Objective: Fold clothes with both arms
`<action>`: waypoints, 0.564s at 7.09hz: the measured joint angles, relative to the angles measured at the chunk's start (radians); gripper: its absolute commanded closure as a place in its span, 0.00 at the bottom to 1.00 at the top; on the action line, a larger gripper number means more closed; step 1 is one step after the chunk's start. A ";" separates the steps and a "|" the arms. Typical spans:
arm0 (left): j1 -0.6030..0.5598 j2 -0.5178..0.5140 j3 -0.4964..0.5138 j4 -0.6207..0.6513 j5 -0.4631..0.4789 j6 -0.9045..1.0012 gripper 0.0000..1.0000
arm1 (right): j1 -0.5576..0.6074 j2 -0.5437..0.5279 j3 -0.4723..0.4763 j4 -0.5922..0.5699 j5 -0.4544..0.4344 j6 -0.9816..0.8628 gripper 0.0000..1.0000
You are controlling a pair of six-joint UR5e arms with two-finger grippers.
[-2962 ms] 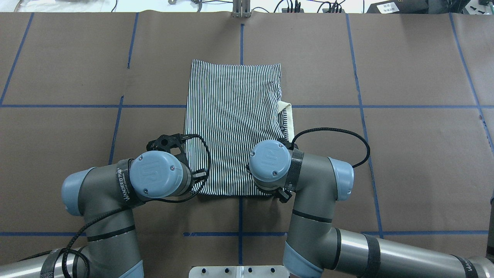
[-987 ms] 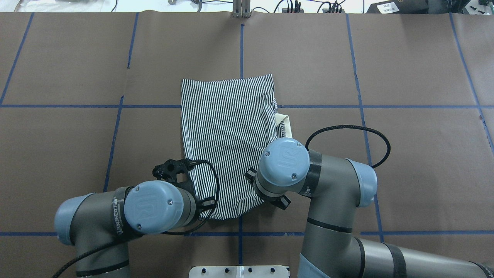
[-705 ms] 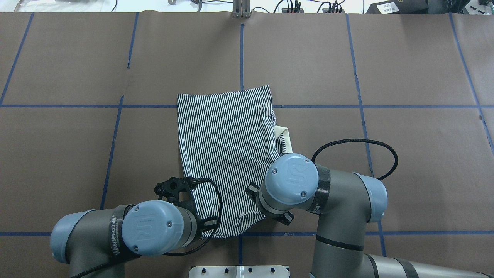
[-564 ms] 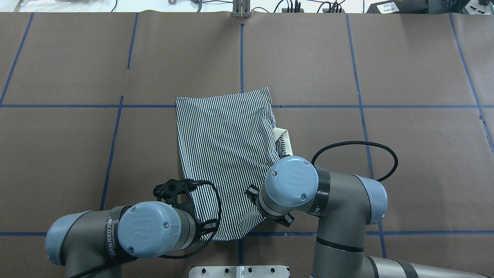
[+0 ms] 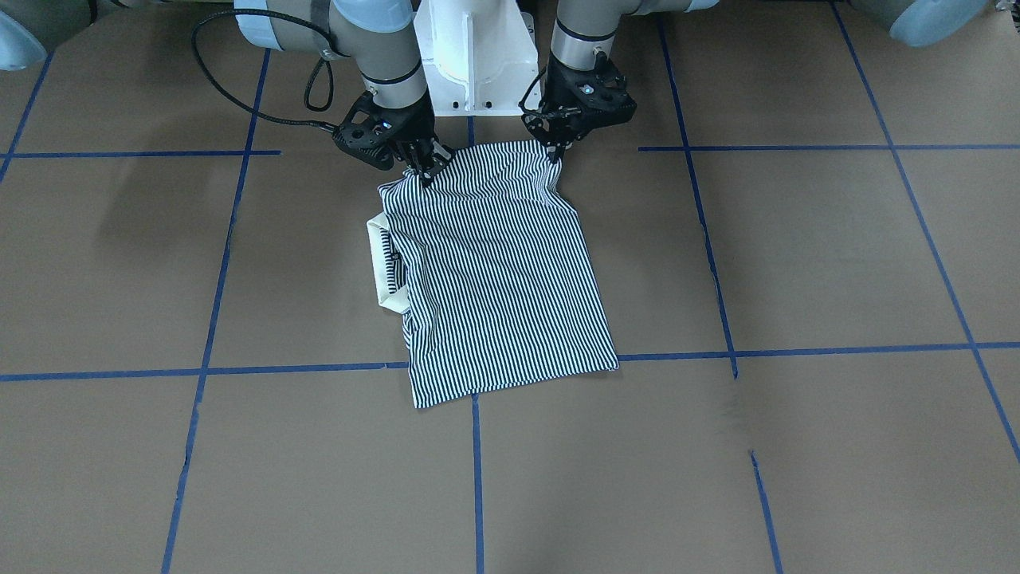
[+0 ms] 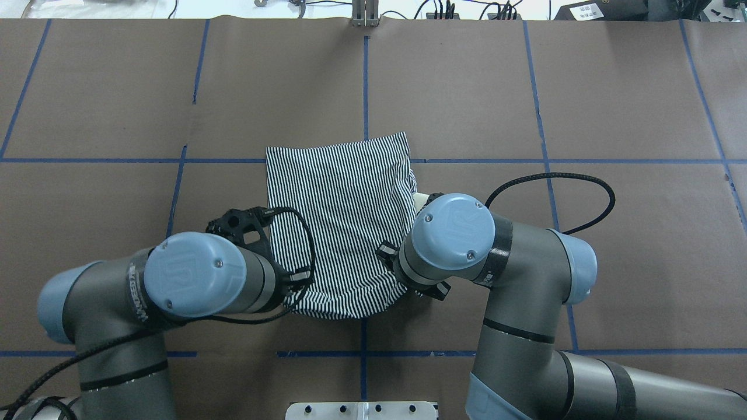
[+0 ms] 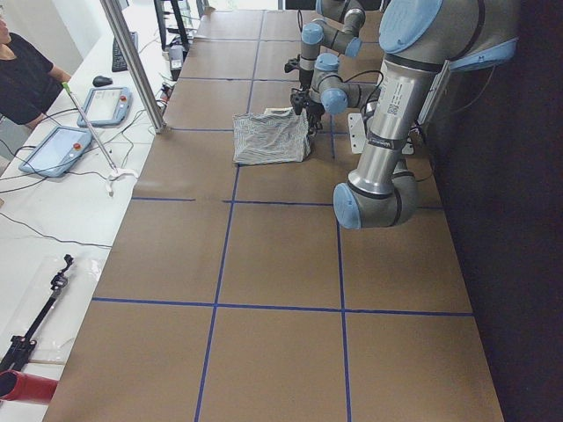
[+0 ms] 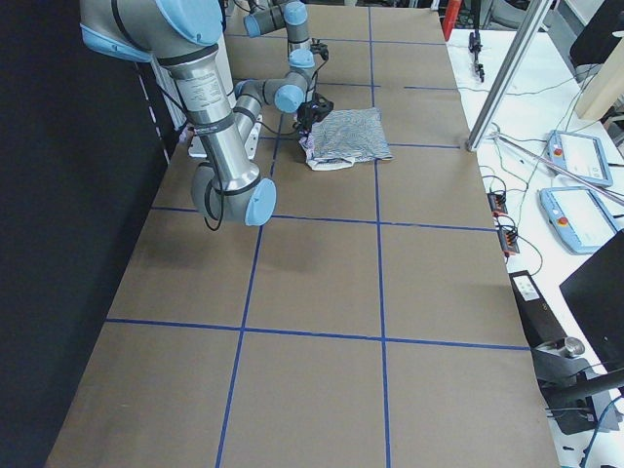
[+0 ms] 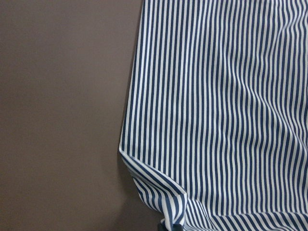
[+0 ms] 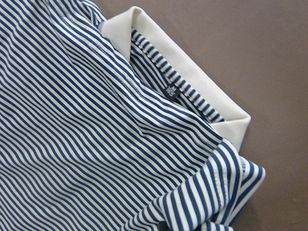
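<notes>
Seen from the front, the striped polo shirt (image 5: 502, 279) lay folded on the brown table (image 5: 797, 255) before a white pedestal (image 5: 470, 56). The left gripper (image 5: 556, 155) and right gripper (image 5: 424, 174) each pinched tight on a corner nearest the robot. From overhead, the left arm (image 6: 192, 274) and right arm (image 6: 455, 230) hid those corners. From the left end, a person (image 7: 22, 75) was beyond a metal pole (image 7: 132, 66). The right wrist camera showed the cream collar (image 10: 192, 82) jutting out sideways.
</notes>
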State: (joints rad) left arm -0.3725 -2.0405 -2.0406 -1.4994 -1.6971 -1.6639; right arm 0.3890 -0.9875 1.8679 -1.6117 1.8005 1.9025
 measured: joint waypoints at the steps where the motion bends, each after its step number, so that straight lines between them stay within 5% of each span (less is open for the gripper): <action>1: -0.019 -0.001 0.021 -0.011 -0.002 -0.015 1.00 | 0.009 0.012 -0.030 0.028 -0.008 -0.016 1.00; 4: -0.070 -0.004 0.072 -0.068 -0.006 -0.050 1.00 | 0.070 0.083 -0.173 0.127 -0.015 -0.032 1.00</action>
State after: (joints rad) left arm -0.4426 -2.0448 -1.9682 -1.5670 -1.7029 -1.7137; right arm 0.4595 -0.9045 1.6947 -1.4846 1.7857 1.8709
